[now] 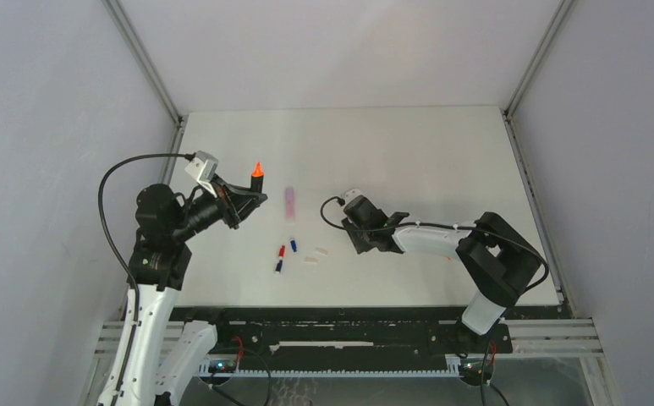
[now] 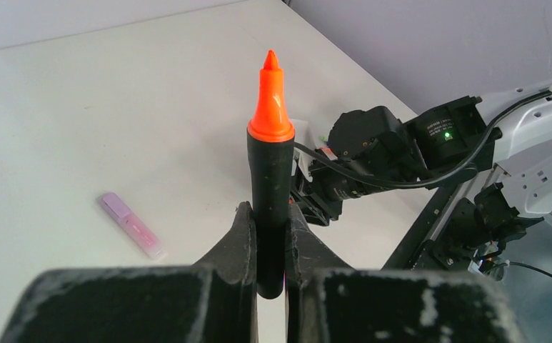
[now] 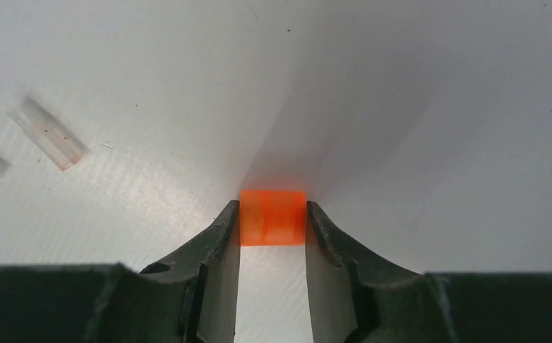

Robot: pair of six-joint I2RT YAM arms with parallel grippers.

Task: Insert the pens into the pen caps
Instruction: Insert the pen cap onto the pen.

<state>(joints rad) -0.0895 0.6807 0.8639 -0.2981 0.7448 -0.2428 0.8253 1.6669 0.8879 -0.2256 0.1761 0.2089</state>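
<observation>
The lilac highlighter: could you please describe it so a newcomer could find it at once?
On the white table, look to the right of the raised left gripper. The lilac highlighter lies alone there, beyond the small red and blue pens; it alone is pale pink-purple.

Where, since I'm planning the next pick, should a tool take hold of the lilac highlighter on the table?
Across the middle of the lilac highlighter, coming straight down from above. It lies flat on the table, long and narrow, with bare surface along both long sides, so a grip can straddle its narrow width.
</observation>
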